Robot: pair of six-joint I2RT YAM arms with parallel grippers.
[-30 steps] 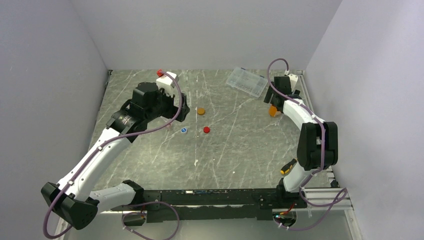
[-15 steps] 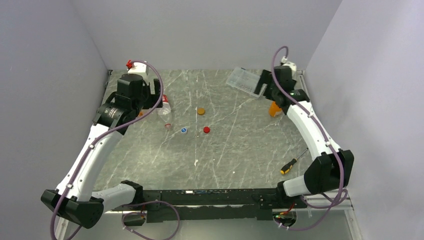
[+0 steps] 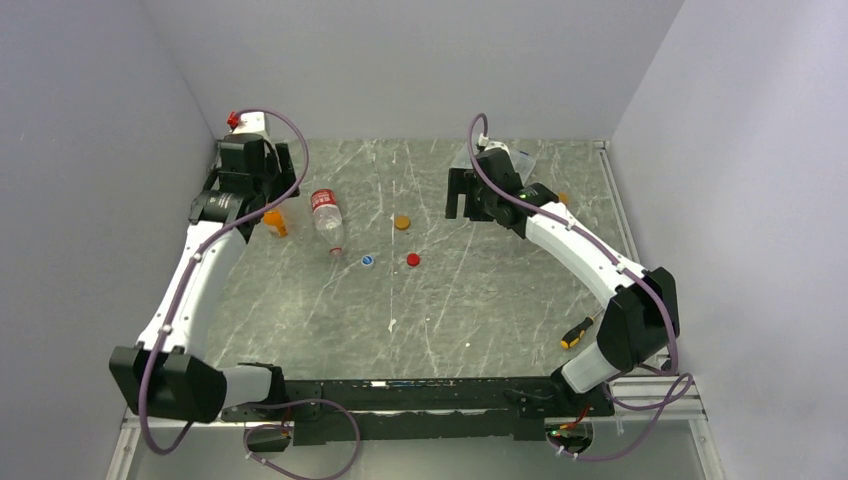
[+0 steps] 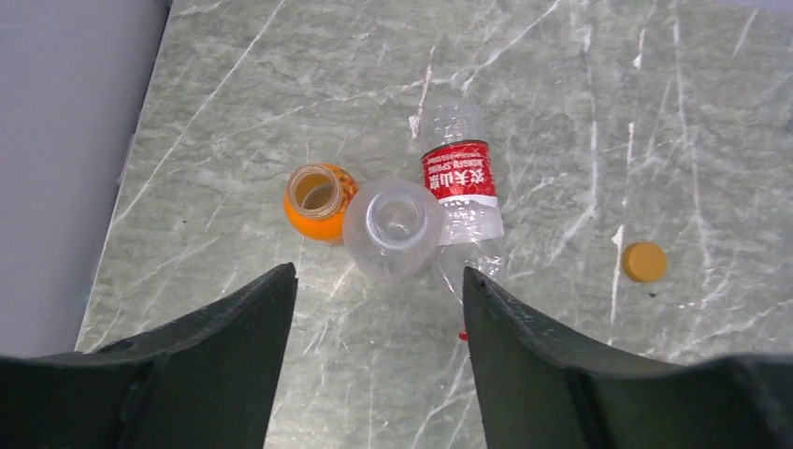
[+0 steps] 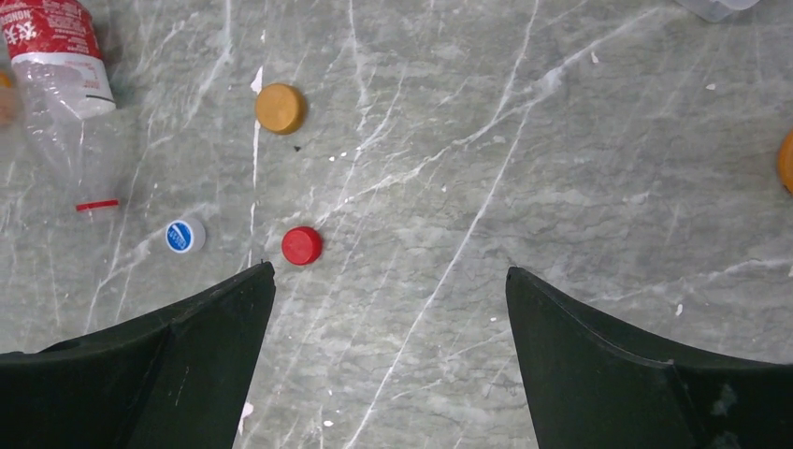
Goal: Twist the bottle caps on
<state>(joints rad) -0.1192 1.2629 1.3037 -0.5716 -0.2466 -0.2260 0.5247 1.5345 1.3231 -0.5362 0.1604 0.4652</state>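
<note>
Bottle caps [image 5: 301, 245] loose, left hand [image 4: 376, 281] and right hand [image 5: 389, 271] apart, empty, right arm [image 3: 570, 235] swung inward, seemingly raised.

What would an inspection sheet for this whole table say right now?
Surface: grey-green marbled table, white scratches.
Job's things: clear red-label bottle lying down; orange bottle and pale bottle upright, uncapped; orange cap, red cap and blue cap loose.
Clutter: screwdriver near the right edge; clear box, mostly hidden behind the right arm.
Grippers: left tool open above the bottles; right tool open above the caps; both empty.
Cables: purple cable on the left arm, another on the right arm.
Surroundings: plain pale walls.
</note>
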